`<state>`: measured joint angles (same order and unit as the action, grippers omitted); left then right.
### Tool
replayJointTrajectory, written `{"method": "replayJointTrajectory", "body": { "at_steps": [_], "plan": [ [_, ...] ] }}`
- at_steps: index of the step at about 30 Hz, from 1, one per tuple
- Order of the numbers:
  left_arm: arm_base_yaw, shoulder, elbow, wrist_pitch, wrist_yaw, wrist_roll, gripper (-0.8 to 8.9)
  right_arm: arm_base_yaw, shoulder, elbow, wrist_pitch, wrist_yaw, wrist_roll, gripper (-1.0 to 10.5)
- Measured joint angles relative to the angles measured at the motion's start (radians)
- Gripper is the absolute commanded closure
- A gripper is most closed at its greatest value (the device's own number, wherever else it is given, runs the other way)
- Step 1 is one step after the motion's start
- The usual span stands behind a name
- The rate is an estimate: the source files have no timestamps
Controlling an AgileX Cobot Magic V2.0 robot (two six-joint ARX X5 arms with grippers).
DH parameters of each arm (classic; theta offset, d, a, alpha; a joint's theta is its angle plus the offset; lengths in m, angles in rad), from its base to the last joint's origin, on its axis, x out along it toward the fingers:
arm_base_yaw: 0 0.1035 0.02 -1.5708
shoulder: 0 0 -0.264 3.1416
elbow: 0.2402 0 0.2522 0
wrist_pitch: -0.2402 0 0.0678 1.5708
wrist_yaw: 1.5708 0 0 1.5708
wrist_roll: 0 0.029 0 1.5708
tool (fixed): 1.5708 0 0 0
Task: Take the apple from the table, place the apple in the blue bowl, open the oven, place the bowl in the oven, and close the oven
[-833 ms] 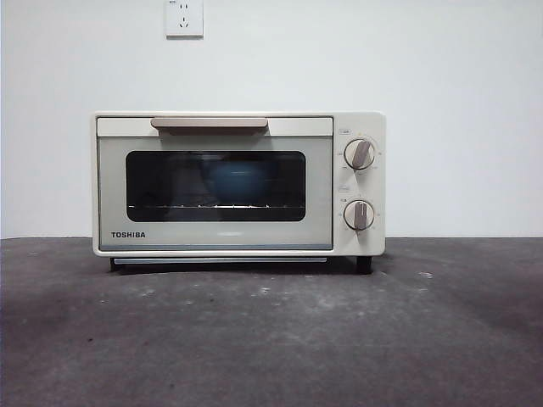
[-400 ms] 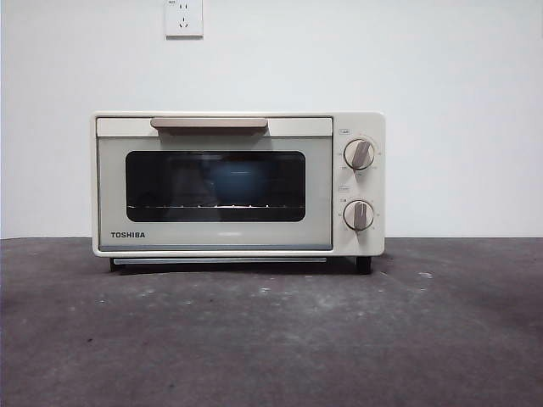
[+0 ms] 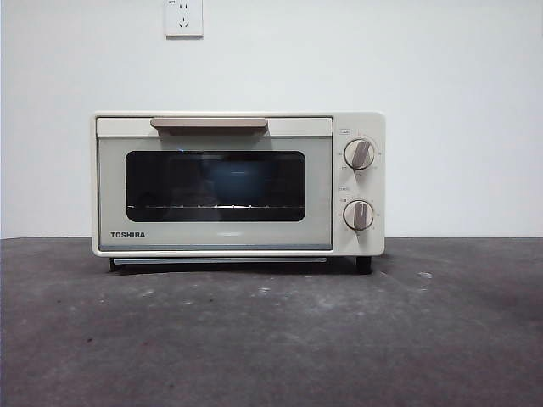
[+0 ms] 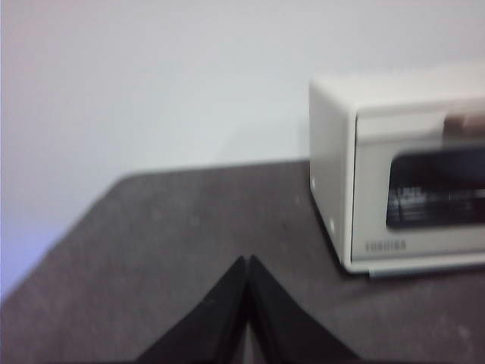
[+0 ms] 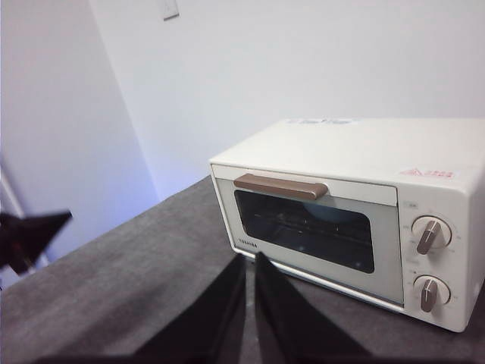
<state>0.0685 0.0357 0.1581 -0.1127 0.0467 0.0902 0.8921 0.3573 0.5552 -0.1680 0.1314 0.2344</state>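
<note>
The cream-white oven (image 3: 237,184) stands on the dark grey table (image 3: 271,339) with its door closed and the beige handle (image 3: 209,124) up at the top. Behind the dark glass I make out the dim shape of the blue bowl (image 3: 233,181) on the rack. The apple is hidden. Neither arm shows in the front view. My left gripper (image 4: 247,259) is shut and empty over the table, off the oven's (image 4: 402,171) left side. In front of the oven (image 5: 345,216) my right gripper (image 5: 250,258) hangs back, shut and empty.
A white wall with a socket (image 3: 184,18) rises behind the oven. Two round knobs (image 3: 359,154) sit on the oven's right panel. The other arm's black gripper (image 5: 30,235) shows at the edge of the right wrist view.
</note>
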Motion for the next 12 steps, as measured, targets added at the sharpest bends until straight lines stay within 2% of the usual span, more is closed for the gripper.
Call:
{"method": "replayJointTrajectory", "body": {
  "at_steps": [12],
  "plan": [
    [0.002, -0.029, -0.127, -0.029, 0.000, -0.039, 8.06, 0.000, -0.017, 0.000, 0.000, 0.000, 0.000, 9.4]
  ]
}}
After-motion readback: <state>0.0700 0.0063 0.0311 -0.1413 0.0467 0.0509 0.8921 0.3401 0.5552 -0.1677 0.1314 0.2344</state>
